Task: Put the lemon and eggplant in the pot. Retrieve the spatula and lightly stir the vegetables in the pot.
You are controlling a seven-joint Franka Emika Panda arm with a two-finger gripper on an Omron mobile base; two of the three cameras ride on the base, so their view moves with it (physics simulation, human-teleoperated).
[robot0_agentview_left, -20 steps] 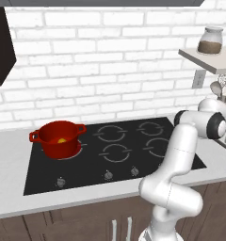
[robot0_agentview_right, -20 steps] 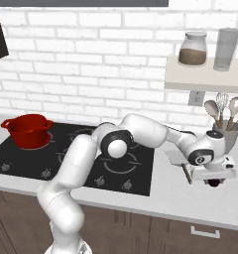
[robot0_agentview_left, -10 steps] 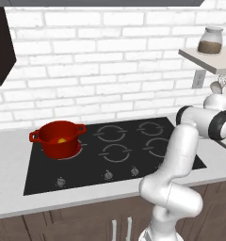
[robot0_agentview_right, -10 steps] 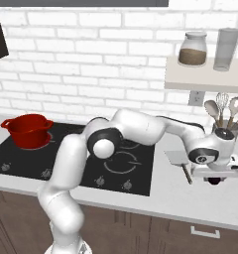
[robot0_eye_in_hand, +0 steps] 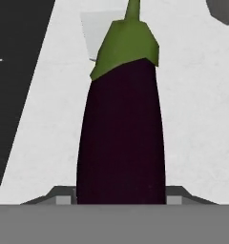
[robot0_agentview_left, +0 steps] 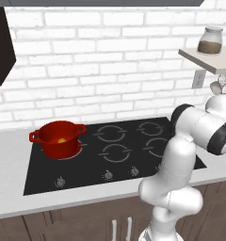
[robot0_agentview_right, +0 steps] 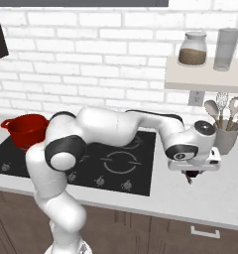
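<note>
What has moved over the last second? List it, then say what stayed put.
The hand has moved left and risen a little from the grey counter beside the black cooktop, the white arm folding. In the hand view the elongated dark purple eggplant sits between its tips; whether they grip it is unclear. Unchanged: the round red pot on the left burner with the small yellow lemon inside, and the grey utensil holder.
</note>
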